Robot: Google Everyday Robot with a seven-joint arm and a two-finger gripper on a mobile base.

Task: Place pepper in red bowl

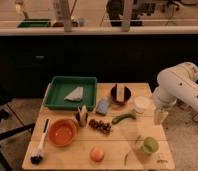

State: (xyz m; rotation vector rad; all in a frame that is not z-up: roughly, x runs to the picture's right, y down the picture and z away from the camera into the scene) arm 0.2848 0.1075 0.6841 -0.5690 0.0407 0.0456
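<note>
Nearest us, at the lower centre of the wooden surface (117,150), sits a round peach-coloured fruit (96,153). To its right is a light-green cup (150,145), and at the lower left a brush (39,145) with dark bristles. A small dark mark (162,161) on the surface's lower right corner may be writing, but we cannot read it.

The pepper (123,118) lies flat right of centre. It is slim, green and gently curved, and it tapers toward its lower left end. It rests between a dark grape bunch (100,126) and a white container (141,105). The red bowl (62,132) stands well apart from it at the lower left, round and orange-red.

At the upper left, a green tray (54,95) holds a greyish folded item (74,94) that we cannot identify. A dark bowl (121,95) holds something pale, and we cannot make that out either. Near them are a blue sponge (102,106) and a small upright yellowish object (82,116).

The white arm (179,87) enters from the right and is cut off by the frame edge. Its gripper (161,116) hangs over the surface's right edge, to the right of the pepper and apart from it. We cannot tell whether it is spread or pressed together.
</note>
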